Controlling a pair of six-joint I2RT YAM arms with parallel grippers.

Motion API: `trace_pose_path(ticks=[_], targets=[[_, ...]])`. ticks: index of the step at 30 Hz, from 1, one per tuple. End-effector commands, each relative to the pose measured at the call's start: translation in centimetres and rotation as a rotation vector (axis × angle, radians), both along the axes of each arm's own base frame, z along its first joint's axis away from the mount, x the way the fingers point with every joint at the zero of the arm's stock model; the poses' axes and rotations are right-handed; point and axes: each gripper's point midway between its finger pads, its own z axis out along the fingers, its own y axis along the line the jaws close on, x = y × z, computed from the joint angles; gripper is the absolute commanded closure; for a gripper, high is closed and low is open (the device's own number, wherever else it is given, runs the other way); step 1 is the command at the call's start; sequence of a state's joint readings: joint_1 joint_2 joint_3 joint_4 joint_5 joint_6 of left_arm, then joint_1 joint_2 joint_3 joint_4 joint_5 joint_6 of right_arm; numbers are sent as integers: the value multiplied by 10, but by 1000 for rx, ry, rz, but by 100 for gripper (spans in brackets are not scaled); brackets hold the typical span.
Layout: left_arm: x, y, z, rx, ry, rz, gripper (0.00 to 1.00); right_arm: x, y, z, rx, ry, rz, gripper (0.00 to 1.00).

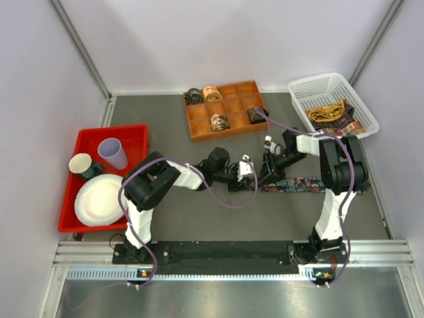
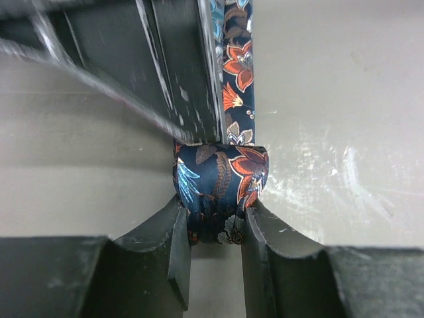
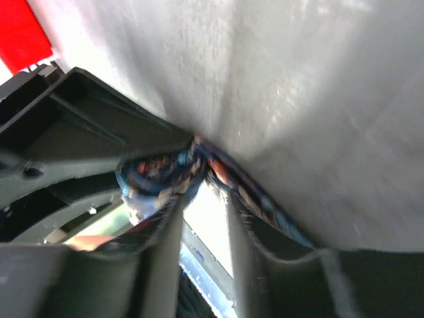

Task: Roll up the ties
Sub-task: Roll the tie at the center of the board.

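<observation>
navy tie coil (image 2: pixel 220 189) pinched by left tool (image 2: pixel 216 217), hidden from overhead.

A grey table (image 1: pixel 199 218) is seen, and on it a red tray (image 1: pixel 132 138) is set at the left, an orange box (image 1: pixel 224 135) with little square holes at the back, a white basket (image 1: pixel 301 88) at the back right, and a long flowery tie (image 1: pixel 301 185) is laid flat near the middle.

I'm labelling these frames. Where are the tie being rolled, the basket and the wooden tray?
tie (image 2: pixel 222 185): left wrist view, on the rolled end.
basket (image 1: pixel 318 89): top view, bare mesh floor.
wooden tray (image 1: pixel 233 105): top view, empty compartment.
</observation>
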State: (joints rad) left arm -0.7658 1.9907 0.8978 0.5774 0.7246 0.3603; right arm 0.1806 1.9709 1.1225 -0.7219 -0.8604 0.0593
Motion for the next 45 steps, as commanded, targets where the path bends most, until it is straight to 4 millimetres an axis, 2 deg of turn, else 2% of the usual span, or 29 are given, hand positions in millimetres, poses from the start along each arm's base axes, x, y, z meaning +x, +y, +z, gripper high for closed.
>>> trace_pose_path(ticks=[1, 2, 3, 9, 15, 18, 21, 22, 25, 29, 30, 32, 33, 36, 41, 44, 45], targets=[[-18, 58, -57, 381, 87, 40, 89, 10, -8, 36, 78, -122, 23, 61], [-18, 59, -58, 396, 73, 34, 89, 8, -7, 40, 97, -121, 24, 55], [-18, 59, -58, 417, 50, 39, 89, 3, -4, 44, 133, -107, 21, 54], [-22, 61, -68, 541, 31, 49, 90, 0, 8, 48, 224, -75, 3, 53], [-22, 59, -71, 608, 23, 72, 88, -3, 14, 21, 154, -49, 47, 59], [-19, 59, -72, 626, 33, 85, 86, 3, 14, 11, 122, -68, 54, 70], [-20, 59, -73, 638, 49, 88, 81, 6, 9, 3, 79, -73, 58, 99], [-22, 58, -73, 641, 67, 84, 77, 5, 8, 1, 69, -80, 68, 100], [-28, 52, -69, 560, 111, 57, 54, 6, -1, -8, 9, -129, 94, 100], [-33, 34, -46, 282, 183, -27, 36, 11, -11, -21, -59, -182, 122, 100], [-31, 28, -41, 214, 162, -34, 34, 11, -12, -22, -69, -189, 124, 100], [-31, 23, -39, 140, 161, -44, 32, 14, -18, -28, -110, -207, 125, 100], [-23, 12, -27, 61, 125, -42, 32, 15, -19, -29, -123, -213, 121, 100], [-24, 2, -24, -27, 143, -52, 32, 20, -24, -33, -170, -214, 98, 100], [-16, -15, -22, -156, 106, -52, 34, 27, -35, -41, -258, -214, 50, 100], [-15, -19, -28, -183, 131, -43, 39, 31, -38, -43, -287, -219, 37, 100], [-15, -19, -32, -177, 136, -36, 46, 32, -38, -43, -291, -220, 38, 100]])
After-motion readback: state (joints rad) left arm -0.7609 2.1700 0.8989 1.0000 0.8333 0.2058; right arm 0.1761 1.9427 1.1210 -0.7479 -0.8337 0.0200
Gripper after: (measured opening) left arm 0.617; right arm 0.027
